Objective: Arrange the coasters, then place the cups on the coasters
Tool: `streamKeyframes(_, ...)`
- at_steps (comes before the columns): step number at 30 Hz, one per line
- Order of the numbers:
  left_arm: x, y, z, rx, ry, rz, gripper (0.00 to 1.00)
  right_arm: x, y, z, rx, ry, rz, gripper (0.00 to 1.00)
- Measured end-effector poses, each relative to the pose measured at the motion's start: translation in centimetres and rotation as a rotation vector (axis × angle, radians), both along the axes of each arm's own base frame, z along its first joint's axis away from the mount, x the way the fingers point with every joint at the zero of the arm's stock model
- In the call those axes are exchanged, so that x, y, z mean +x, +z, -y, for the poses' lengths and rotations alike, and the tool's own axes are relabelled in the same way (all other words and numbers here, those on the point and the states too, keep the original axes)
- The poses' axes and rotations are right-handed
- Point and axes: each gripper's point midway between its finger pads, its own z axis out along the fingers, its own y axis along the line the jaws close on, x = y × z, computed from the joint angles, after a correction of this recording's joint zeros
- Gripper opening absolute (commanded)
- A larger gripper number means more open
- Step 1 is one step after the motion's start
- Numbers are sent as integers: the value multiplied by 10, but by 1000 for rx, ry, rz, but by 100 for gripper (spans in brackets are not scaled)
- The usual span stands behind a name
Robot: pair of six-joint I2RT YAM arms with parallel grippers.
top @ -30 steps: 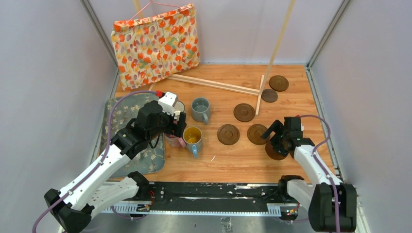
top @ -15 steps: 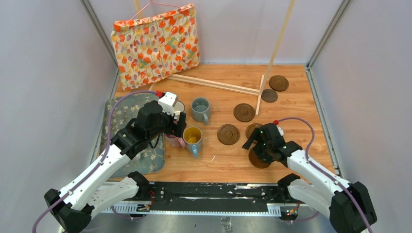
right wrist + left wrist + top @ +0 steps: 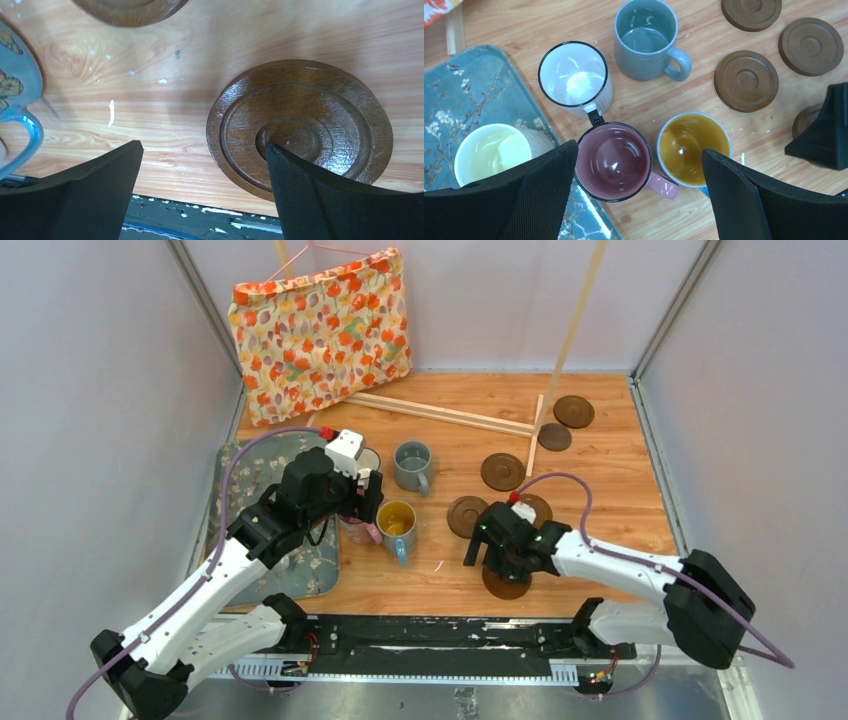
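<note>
My left gripper (image 3: 639, 152) (image 3: 362, 512) hangs open over the pink cup (image 3: 613, 161), with the blue cup with yellow inside (image 3: 694, 149) (image 3: 397, 523) partly under its right finger. Around them stand the white dark-rimmed cup (image 3: 574, 75), the grey-blue cup (image 3: 412, 466) and the cream cup (image 3: 491, 150). My right gripper (image 3: 202, 147) (image 3: 497, 565) is open near the front edge. One of its fingertips (image 3: 280, 155) rests on the middle of a coaster (image 3: 300, 127) (image 3: 506, 588), which lies flat. Other coasters (image 3: 469, 516) (image 3: 502, 471) (image 3: 574, 411) lie behind.
The cream cup stands on a grey floral mat (image 3: 240, 465) at the left. A floral fabric bag (image 3: 320, 330) leans on the back wall, with wooden sticks (image 3: 440, 412) in front of it. A black rail (image 3: 430, 635) runs just past the table's front edge (image 3: 200, 202).
My right arm has swept left along the front edge, and the coaster under its fingertip slid with it from the right side to the front middle. The left arm has not moved.
</note>
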Motion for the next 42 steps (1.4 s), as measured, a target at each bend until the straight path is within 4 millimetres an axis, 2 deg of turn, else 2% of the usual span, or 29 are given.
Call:
streamKeyframes(7, -1, 2, -1, -5, 0, 7, 100, -12, -2, -38, -59, 150, -19, 97)
streamKeyframes(12, -1, 4, -1, -8, 1, 12, 100, -11, -1, -62, -59, 222, -20, 96)
streamKeyframes(17, -1, 5, -2, -9, 2, 15, 100, -10, 5, -72, -46, 266, -6, 96)
streamKeyframes(21, -1, 5, -2, -9, 2, 15, 100, -4, 27, -68, -66, 274, 45, 97)
streamKeyframes(24, -1, 5, -2, -9, 2, 15, 100, 3, 50, -55, -97, 253, 109, 97)
streamKeyframes(27, -1, 5, -2, -10, 2, 15, 100, 5, 60, -29, -146, 217, 161, 97)
streamKeyframes(29, -1, 5, -2, -10, 2, 15, 100, 2, 54, -8, -183, 197, 167, 96)
streamKeyframes(33, -1, 5, -2, -9, 2, 15, 100, -16, 19, 44, -327, 176, 103, 95)
streamKeyframes(35, -1, 5, -2, -10, 2, 15, 100, -23, 7, 62, -373, 171, 72, 95)
streamKeyframes(39, -1, 5, -2, -9, 2, 15, 100, -27, -2, 83, -407, 139, 48, 95)
streamKeyframes(42, -1, 5, -2, -9, 2, 15, 100, -26, -3, 88, -410, 121, 47, 95)
